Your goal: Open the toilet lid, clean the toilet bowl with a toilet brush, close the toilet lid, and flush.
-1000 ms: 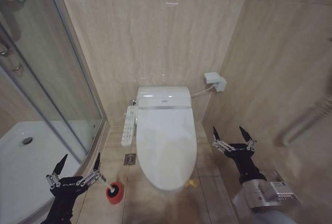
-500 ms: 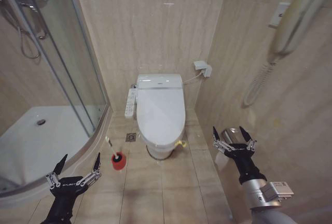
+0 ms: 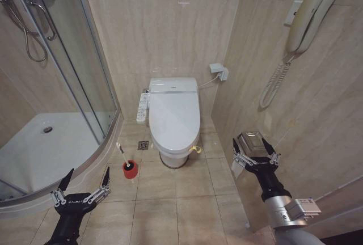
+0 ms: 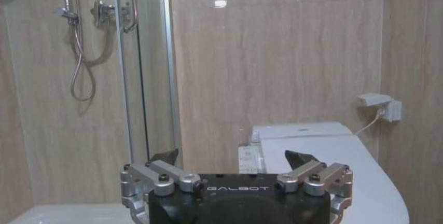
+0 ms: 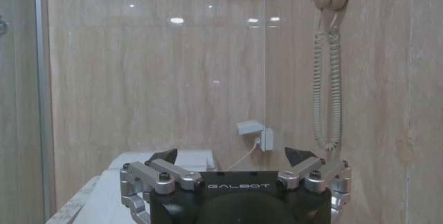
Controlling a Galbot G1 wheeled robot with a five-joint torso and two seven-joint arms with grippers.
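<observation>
The toilet lid (image 3: 174,114) is glossy white and lies shut over the toilet, so the toilet bowl is hidden beneath it. A small yellow strap (image 3: 196,150) hangs at the lid's front rim. The toilet brush (image 3: 121,153) stands with its thin white handle leaning out of a red holder (image 3: 130,169) on the floor left of the toilet. My left gripper (image 3: 89,172) hovers open low at the left, short of the holder. My right gripper (image 3: 250,143) is open at the right, near the side wall. The wrist views show the left gripper (image 4: 232,155) and right gripper (image 5: 232,154) open, with the lid (image 4: 346,177) beyond.
A curved glass shower enclosure (image 3: 85,75) with a white tray (image 3: 39,148) stands on the left. A wall phone (image 3: 303,21) and a metal paper holder (image 3: 253,141) hang on the right wall. A control panel (image 3: 142,108) sits beside the toilet, a floor drain (image 3: 143,144) before it.
The whole head view has shifted: the camera has backed away, so the toilet and brush holder look smaller and farther. Both grippers keep their places in the picture, still open.
</observation>
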